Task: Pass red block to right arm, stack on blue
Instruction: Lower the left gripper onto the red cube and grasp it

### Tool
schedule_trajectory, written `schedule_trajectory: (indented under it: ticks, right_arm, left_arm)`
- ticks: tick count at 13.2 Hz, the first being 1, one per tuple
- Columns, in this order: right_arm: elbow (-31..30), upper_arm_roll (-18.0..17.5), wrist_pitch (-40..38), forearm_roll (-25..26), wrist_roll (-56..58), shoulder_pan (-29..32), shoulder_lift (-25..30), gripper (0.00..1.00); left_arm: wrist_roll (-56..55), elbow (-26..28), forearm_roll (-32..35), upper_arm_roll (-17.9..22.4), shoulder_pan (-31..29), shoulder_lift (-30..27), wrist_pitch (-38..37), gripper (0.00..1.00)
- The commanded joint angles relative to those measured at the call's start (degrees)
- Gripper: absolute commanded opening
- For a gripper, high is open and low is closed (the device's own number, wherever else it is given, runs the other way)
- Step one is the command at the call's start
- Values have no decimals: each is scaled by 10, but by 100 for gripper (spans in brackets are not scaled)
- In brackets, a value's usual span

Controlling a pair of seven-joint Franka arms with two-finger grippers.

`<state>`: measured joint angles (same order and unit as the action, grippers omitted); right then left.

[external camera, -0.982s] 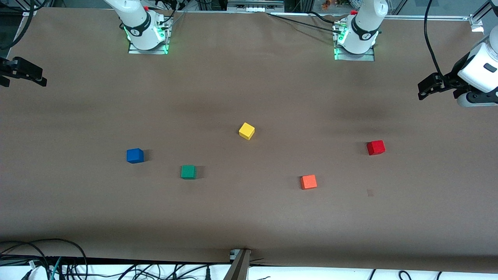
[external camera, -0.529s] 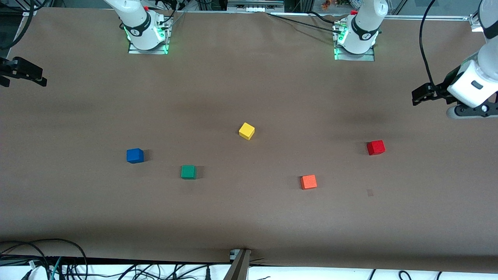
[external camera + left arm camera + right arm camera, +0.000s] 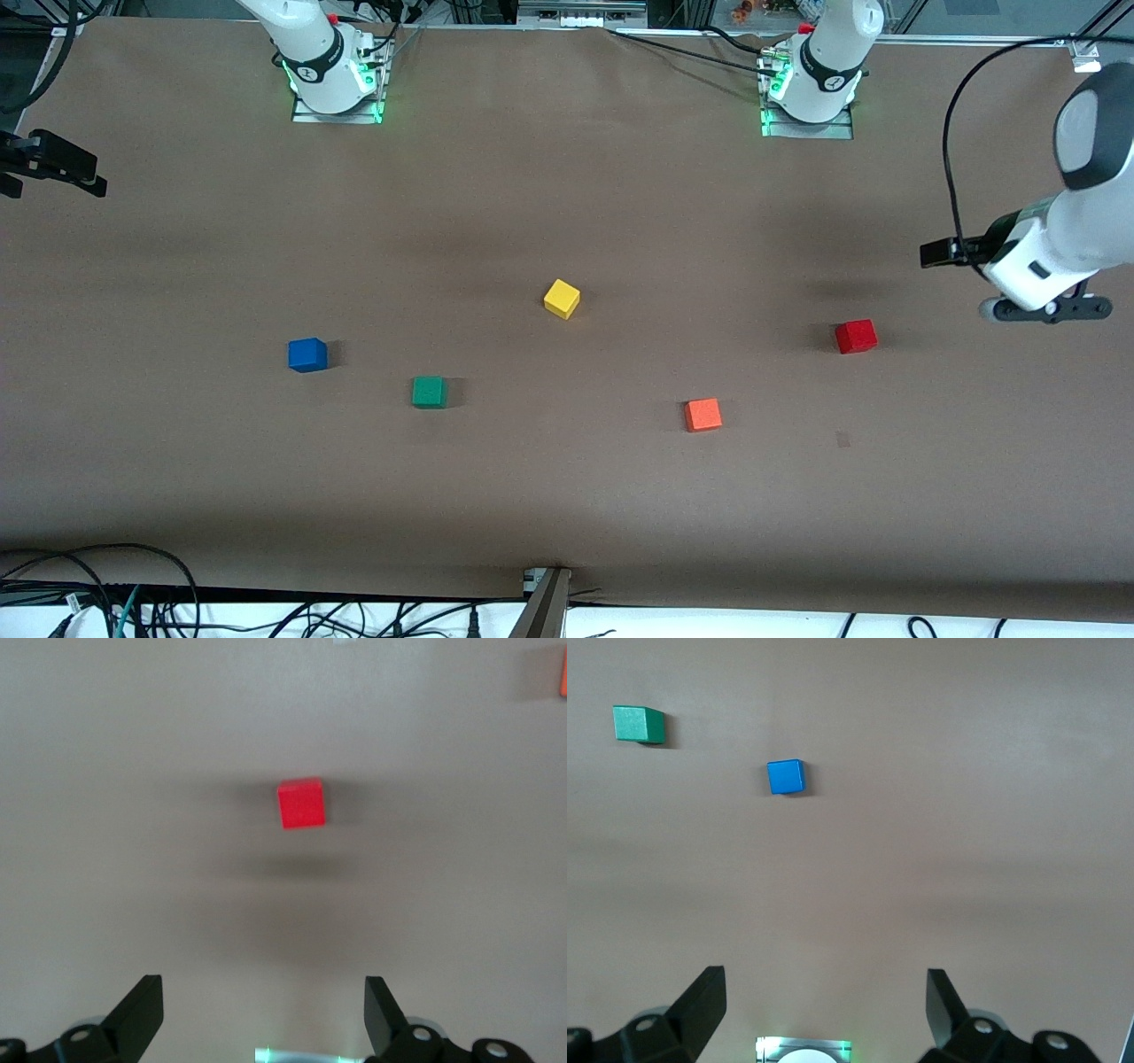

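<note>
Swinging in over the left arm's end of the table, your left gripper [image 3: 261, 1014] has come toward the red block [image 3: 856, 337] during the last second, fingers spread wide and empty. That block sits alone on the brown table [image 3: 567, 496], untouched, and shows ahead of the fingers in the left wrist view. Your right gripper [image 3: 824, 1010] waits, also spread wide, high above the blue [image 3: 307, 354], which rests toward the right arm's end. Judging from this, the approach is under way; pickup and handover are not yet begun.

red block [image 3: 856, 337] sits alone, apparently untouched; blue [image 3: 307, 354] well apart.
</note>
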<state>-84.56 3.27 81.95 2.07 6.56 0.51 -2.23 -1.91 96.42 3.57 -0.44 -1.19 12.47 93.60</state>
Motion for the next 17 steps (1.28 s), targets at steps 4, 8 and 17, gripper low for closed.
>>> schedule_trajectory:
  ticks: [4,8,17]
  right_arm:
    - [-3,-4,-1,-9,-1,5,6,100]
    - [-3,-4,-1,-10,-1,5,6,100]
    - [-3,-5,1,-10,5,3,4,100]
  left_arm:
    - [12,146,-11,-2,-14,42,270,100]
    - [12,218,-51,-4,-14,67,394,100]
    - [14,238,-50,-5,-14,152,498,100]
